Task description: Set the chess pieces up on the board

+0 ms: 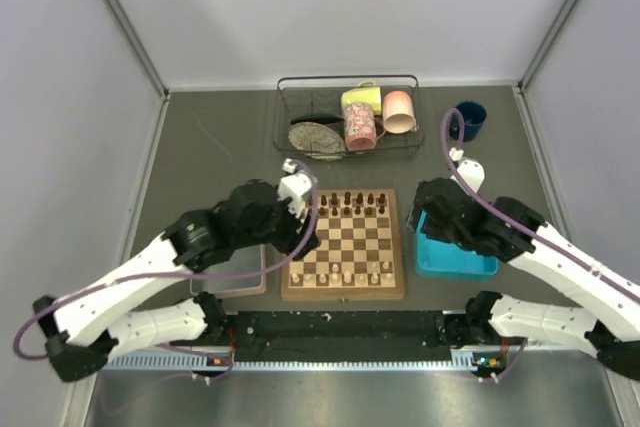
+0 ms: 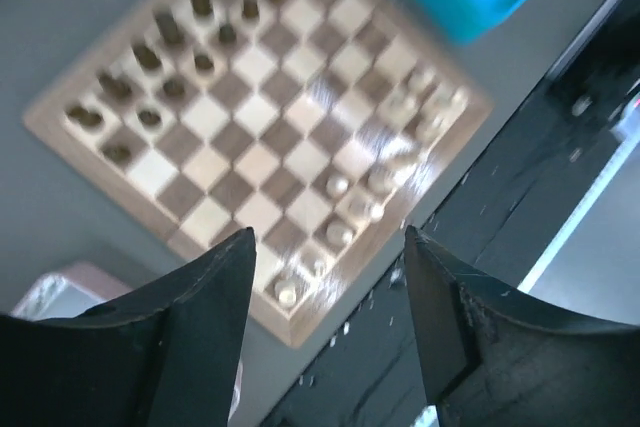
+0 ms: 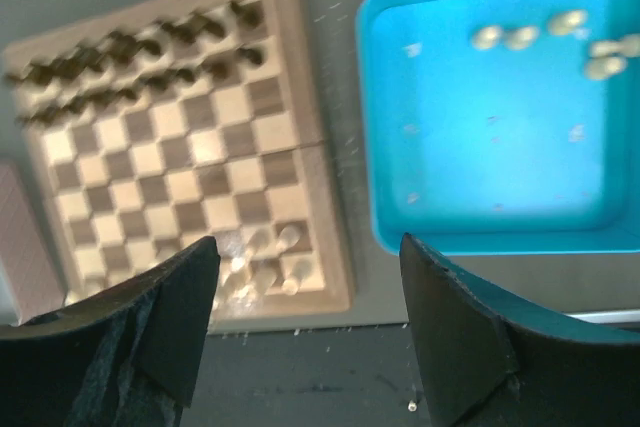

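Left gripper [image 2: 330,247] hangs open and empty at 10 o'clock of the board [image 1: 345,237]. Dark pieces [image 1: 350,202] fill its 12 o'clock rows, cream pieces [image 1: 345,272] its 6 o'clock rows. At 3 o'clock, the blue tray [image 3: 470,147] holds more cream pieces. Right gripper [image 3: 310,247] is spread wide, empty.

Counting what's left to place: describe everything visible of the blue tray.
The blue tray is a shallow rectangular bin, glossy plastic by its look, with rounded corners and low upright walls. It sits flat on the grey table, just right of the board, a narrow gap between them. Its floor is mostly bare; a handful of pale chess pieces lie loose near one end. From above, the right arm hides its far part.
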Motion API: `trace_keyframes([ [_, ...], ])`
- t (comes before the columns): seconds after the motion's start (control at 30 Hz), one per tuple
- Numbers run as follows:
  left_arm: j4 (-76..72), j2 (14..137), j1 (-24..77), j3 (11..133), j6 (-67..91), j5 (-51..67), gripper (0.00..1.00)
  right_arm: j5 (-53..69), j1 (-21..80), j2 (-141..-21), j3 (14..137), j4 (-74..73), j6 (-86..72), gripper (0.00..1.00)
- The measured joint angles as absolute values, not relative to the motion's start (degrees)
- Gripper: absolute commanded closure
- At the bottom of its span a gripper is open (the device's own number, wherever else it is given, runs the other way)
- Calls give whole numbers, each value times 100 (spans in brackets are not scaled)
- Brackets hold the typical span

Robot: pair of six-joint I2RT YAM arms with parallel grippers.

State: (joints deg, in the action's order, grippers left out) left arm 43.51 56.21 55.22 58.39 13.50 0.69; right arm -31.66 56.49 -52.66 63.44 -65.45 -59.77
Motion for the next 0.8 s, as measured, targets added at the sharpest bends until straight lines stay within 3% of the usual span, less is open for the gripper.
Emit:
trace_keyframes([
  [0.07, 3872, 5081, 5308, 5763, 1284, 250, 34, -2934, 4987, -5472, 6307, -6549, -5776, 30],
  [0.17, 3197, 4508, 4125, 5500, 1269, 921, 35, -2556, 3605, -5382, 6020, -6320, -5332, 35],
  [0.33, 2539, 4523, 2480, 5085, 1225, 1500, 35, -1892, 1876, -5304, 5310, -5946, -4587, 38],
  [0.6, 2158, 4066, 2075, 4051, 1175, 945, 34, -1264, 1234, -5887, 4606, -5214, -4086, 47],
  [0.8, 2071, 3531, 2023, 3975, 1076, 314, 34, -1061, 998, -6447, 4462, -4571, -3957, 57],
])
